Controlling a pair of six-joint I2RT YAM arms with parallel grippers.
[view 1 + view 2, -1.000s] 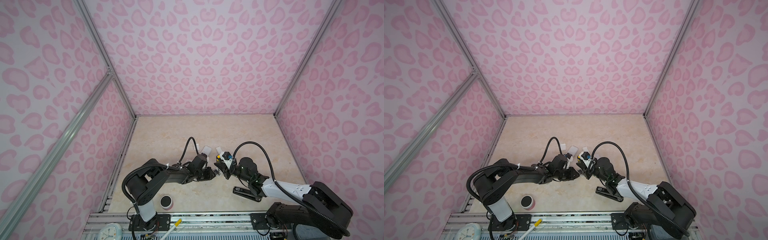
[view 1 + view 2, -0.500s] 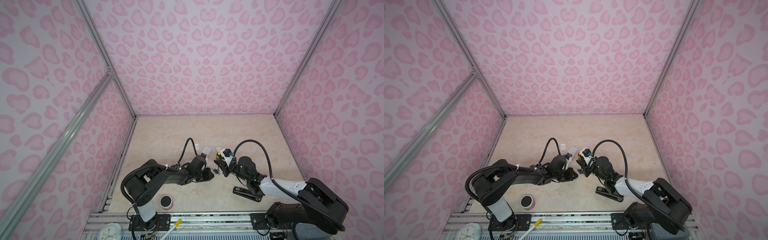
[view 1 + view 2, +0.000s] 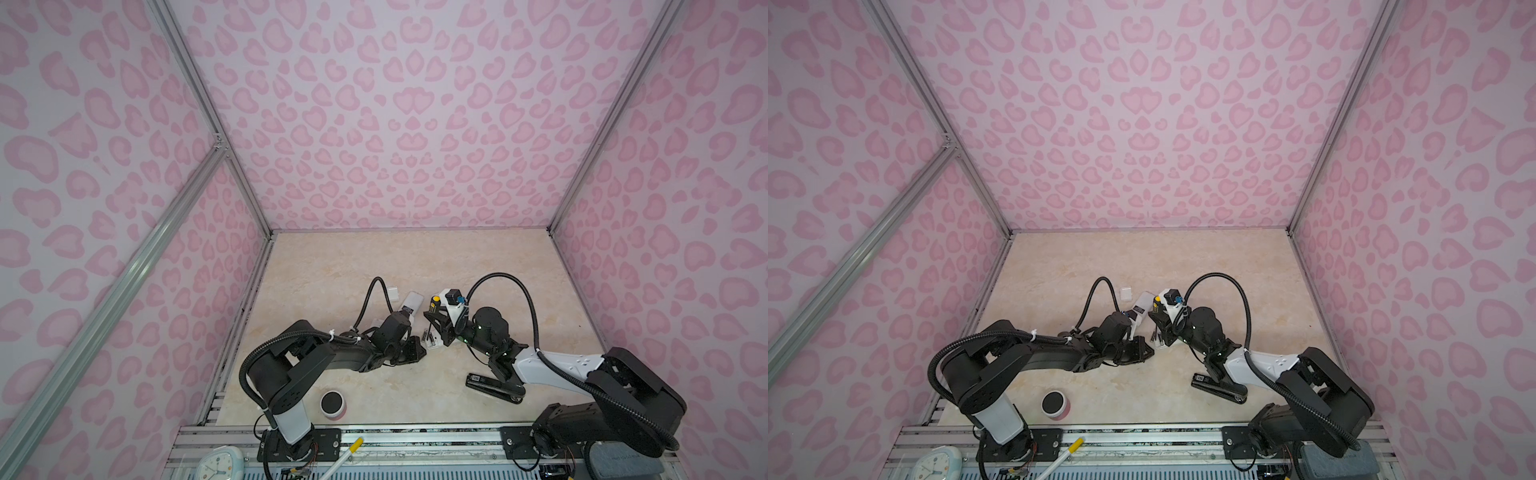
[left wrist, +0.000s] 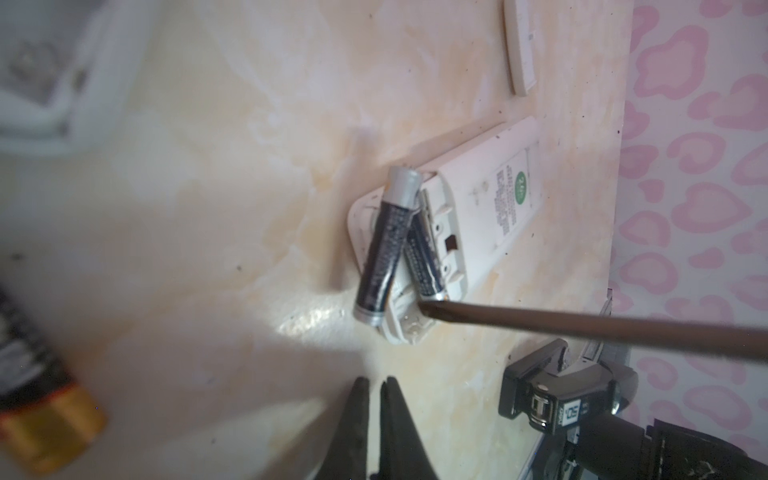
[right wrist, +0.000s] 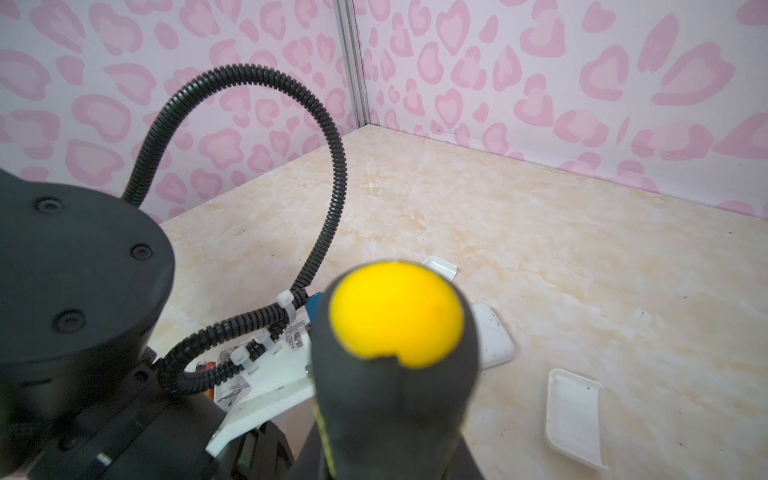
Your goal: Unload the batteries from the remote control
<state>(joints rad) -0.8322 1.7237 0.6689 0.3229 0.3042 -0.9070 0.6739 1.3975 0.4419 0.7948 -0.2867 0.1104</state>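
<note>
Walls [image 3: 395, 124] of pink heart-print sheet box in three sides; beige marble-look tabletop [image 3: 374, 266] hard, smooth, so cylinders prob roll; white slab remote [image 3: 413, 300] lies lower centre of frame in both top views, back bay open; right gripper [image 3: 436, 324] clamps black-handled yellow-capped screwdriver [image 4: 582, 329], blade tip at seated cell's end; left gripper [image 4: 377, 399] nearly closed, empty; two slim dark batteries [image 4: 384, 249] w/ metal ends, one askew over bay edge, other seated in remote; likely light, stiff, slick; best pinch mid-body, across dia.
</note>
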